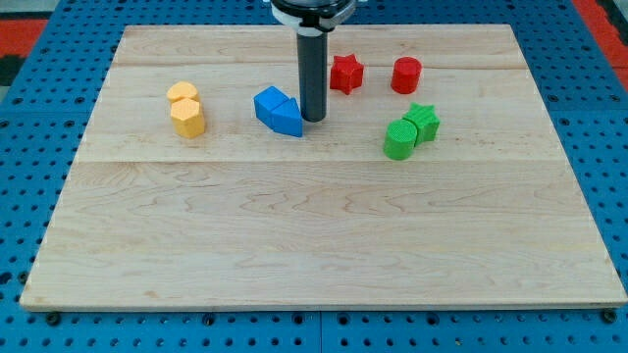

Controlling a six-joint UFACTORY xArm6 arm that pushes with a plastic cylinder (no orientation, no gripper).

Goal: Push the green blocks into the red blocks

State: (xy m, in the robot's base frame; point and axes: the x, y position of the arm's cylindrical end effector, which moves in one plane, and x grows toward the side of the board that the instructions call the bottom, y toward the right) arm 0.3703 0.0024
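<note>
Toward the far right of the wooden board: green cylinder and green star touching each other, near but apart from the red cylinder just beyond them, and further from the red star to the far left of that. Not yet pushed together; judged barely begun, with both greens needing a shove away toward the far edge. My tip down on the board well left of the greens, just beside or touching the right side of the blue blocks. No claw fitted, only a plain rod, so nothing to release or clench. Off at the left, two yellow blocks, touching, uninvolved. No brands, labels or writing readable anywhere.
</note>
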